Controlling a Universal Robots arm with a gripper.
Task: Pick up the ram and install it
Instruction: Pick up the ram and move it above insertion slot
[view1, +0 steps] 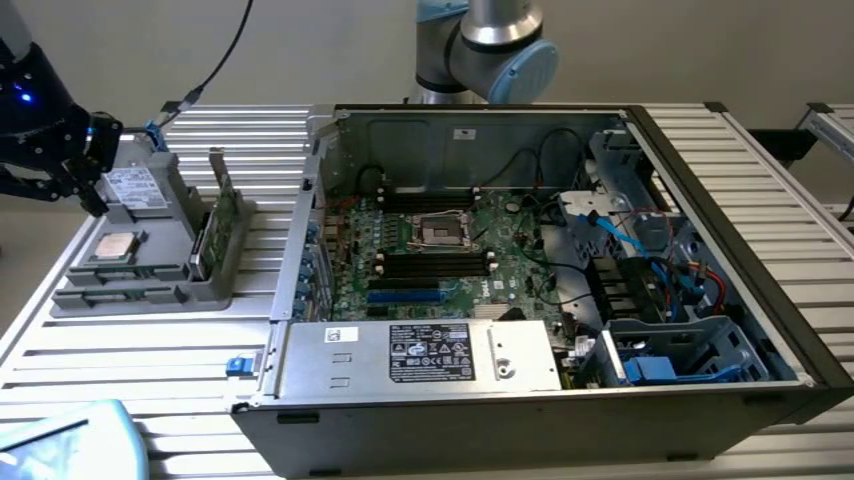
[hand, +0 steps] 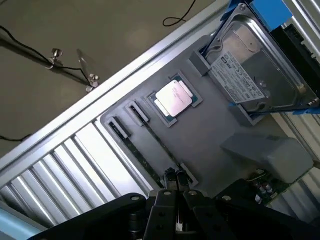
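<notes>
My gripper (view1: 88, 195) hangs over the far left end of the grey parts tray (view1: 174, 290), at the exterior view's left. In the wrist view its black fingertips (hand: 176, 189) are pressed together, shut, with nothing clearly held. Just beyond the tips, two long narrow slot holders run across the tray (hand: 210, 135). A thin dark strip (hand: 142, 157) stands on edge in each of them; both look like ram seen edge-on. The open computer case (view1: 534, 400) lies to the exterior view's right, with its motherboard (view1: 461, 250) and dark memory slots (view1: 430, 262) exposed.
The tray also carries a square silver processor (hand: 173, 98), a hard drive (hand: 255, 75) and an upright green card with a metal bracket (view1: 220, 225). The arm's base (view1: 481, 50) stands behind the case. Ribbed metal table (view1: 134, 370) surrounds the tray.
</notes>
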